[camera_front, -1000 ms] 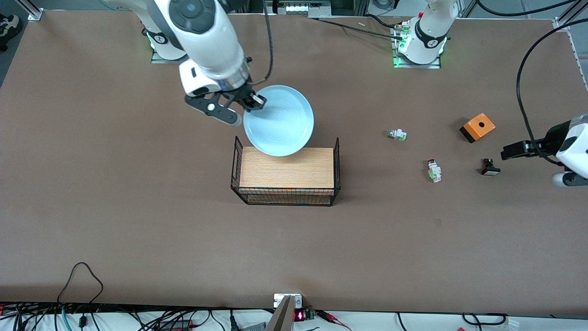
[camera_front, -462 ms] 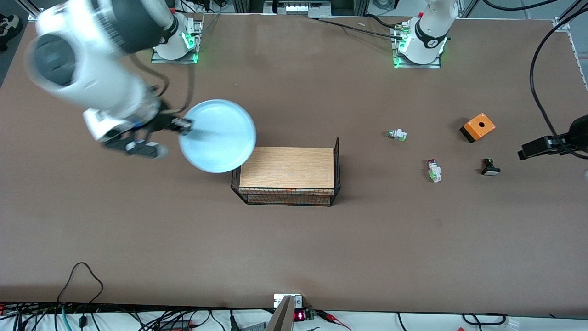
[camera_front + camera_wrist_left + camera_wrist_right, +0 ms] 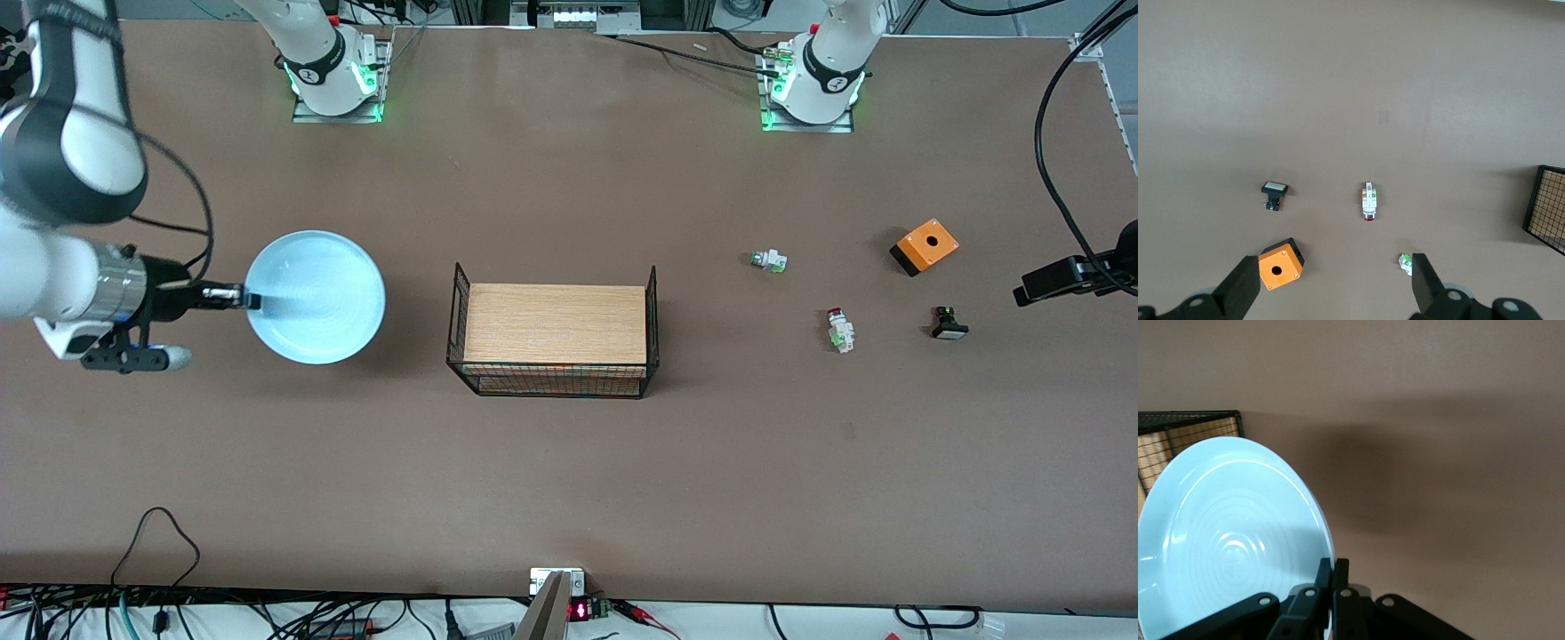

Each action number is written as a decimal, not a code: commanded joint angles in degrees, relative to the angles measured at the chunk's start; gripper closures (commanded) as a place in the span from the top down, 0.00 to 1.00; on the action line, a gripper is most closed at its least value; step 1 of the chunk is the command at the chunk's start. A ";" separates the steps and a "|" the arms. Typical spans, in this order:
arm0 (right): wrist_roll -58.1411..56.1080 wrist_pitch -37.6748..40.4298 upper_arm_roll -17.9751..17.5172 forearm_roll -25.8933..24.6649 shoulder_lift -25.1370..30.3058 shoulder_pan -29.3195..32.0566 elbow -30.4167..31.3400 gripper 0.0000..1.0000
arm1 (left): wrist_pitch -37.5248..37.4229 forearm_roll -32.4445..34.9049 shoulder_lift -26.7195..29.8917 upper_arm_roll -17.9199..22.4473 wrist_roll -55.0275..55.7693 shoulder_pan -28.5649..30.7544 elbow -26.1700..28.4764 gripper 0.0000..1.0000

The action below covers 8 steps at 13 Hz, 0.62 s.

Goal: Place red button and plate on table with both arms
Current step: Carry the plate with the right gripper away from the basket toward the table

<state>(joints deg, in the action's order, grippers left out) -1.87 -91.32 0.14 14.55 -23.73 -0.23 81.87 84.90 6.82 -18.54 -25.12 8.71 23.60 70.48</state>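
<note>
My right gripper [image 3: 249, 300] is shut on the rim of the pale-blue plate [image 3: 316, 309] and holds it over the brown table [image 3: 551, 480] toward the right arm's end. In the right wrist view the fingers [image 3: 1333, 570] pinch the plate's edge [image 3: 1231, 540]. The red button [image 3: 837, 327] lies on its side on the table toward the left arm's end and also shows in the left wrist view [image 3: 1369, 202]. My left gripper [image 3: 1333, 270] is open and empty, high over the table by the orange box.
A wood-topped black wire rack [image 3: 556, 324] stands mid-table. Near the red button lie a green-capped switch [image 3: 768, 260], an orange box [image 3: 925, 246] and a black-bodied button [image 3: 949, 324]. The left arm [image 3: 1067, 276] hangs at the table's end. Cables run along the near edge.
My right arm has swung the plate from over the rack's far edge out toward the right arm's end of the table. The left arm has drawn back a little toward its table end.
</note>
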 commanded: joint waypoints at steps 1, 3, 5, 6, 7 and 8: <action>-7.69 -3.85 -1.10 1.18 -3.24 2.42 -0.66 0.00 | -1.40 -0.75 0.26 -0.55 0.34 -0.22 -1.13 1.00; -13.48 -7.37 -1.19 1.18 -6.31 4.35 -0.66 0.00 | -1.40 -0.76 0.34 -0.90 -0.01 -0.31 -1.13 1.00; -22.61 -12.19 -1.28 1.27 -9.74 6.37 -0.66 0.00 | -1.14 -0.67 0.26 -1.34 -0.80 -0.05 -1.22 1.00; -25.79 -14.13 -1.28 1.97 -11.23 7.34 -0.66 0.00 | -1.22 -0.50 0.26 -1.25 -3.59 0.30 -1.13 1.00; -28.86 -15.46 -1.19 3.71 -12.73 8.22 -0.66 0.00 | -1.23 -0.84 0.17 -0.99 -7.36 0.57 -1.04 1.00; -32.81 -17.12 -1.19 4.77 -14.66 9.27 -0.66 0.00 | -1.05 -0.84 0.43 -0.90 -8.61 0.83 -0.61 1.00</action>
<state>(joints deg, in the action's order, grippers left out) -28.38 -106.49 0.01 16.72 -35.70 6.62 82.00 84.77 6.80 -18.48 -26.20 4.41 23.67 70.24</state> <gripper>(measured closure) 0.969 0.000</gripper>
